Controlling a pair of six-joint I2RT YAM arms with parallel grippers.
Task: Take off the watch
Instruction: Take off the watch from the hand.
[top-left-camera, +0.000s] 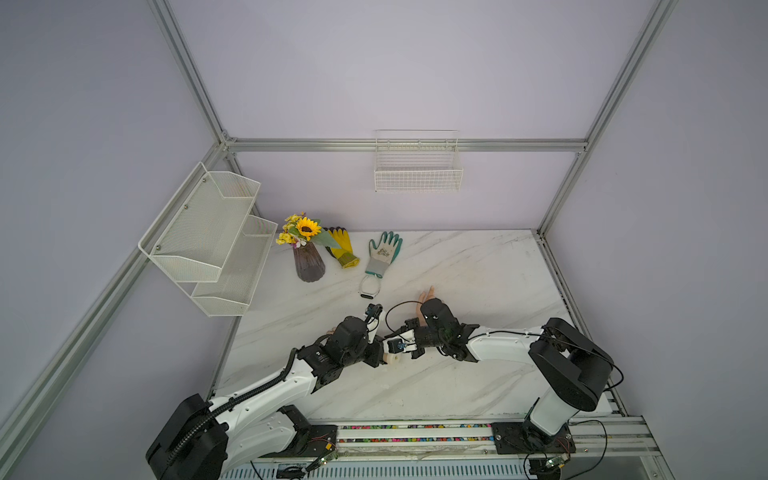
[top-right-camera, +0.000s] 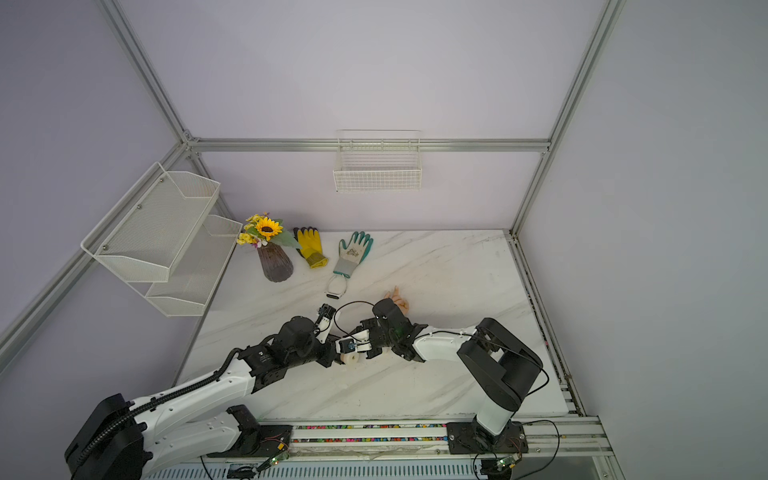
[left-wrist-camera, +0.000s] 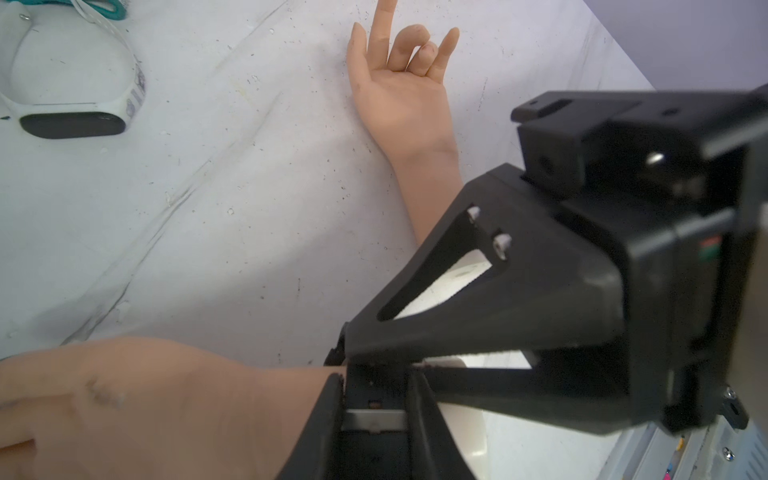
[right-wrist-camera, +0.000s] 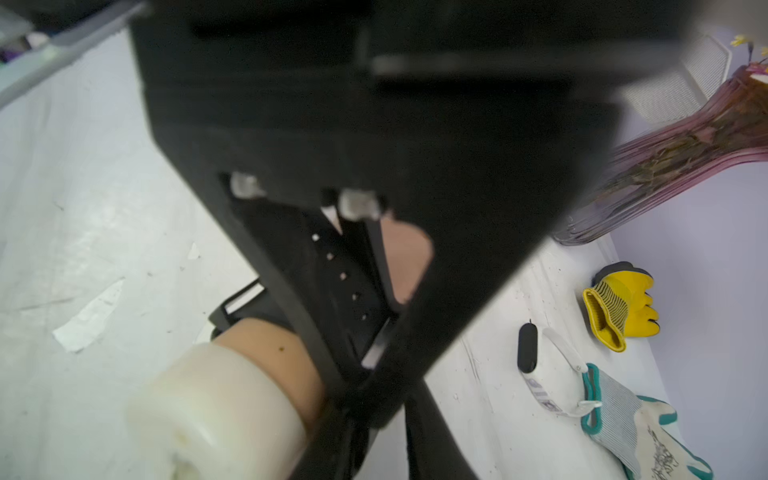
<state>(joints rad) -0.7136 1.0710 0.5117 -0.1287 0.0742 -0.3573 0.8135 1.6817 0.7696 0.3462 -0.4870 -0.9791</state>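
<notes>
A black watch strap (right-wrist-camera: 340, 282) with a row of holes wraps a skin-coloured mannequin forearm (left-wrist-camera: 166, 407) lying on the marble table. The forearm ends in a cream cap (top-left-camera: 391, 359). My left gripper (left-wrist-camera: 374, 399) is shut on the strap, with its silver buckle (left-wrist-camera: 374, 419) showing between the fingers. My right gripper (right-wrist-camera: 365, 399) comes in from the opposite side. Its two fingers close to a point on the same strap, right beside the left fingers. In both top views the two grippers meet over the forearm (top-right-camera: 347, 358). The watch face is hidden.
A white band watch (top-left-camera: 370, 289) lies loose behind the grippers. A second mannequin hand (top-left-camera: 428, 296) lies by the right wrist. At the back are a grey-green glove (top-left-camera: 384, 251), a yellow glove (top-left-camera: 343, 247) and a vase of flowers (top-left-camera: 308, 262). Mesh shelves (top-left-camera: 216, 237) hang on the left wall.
</notes>
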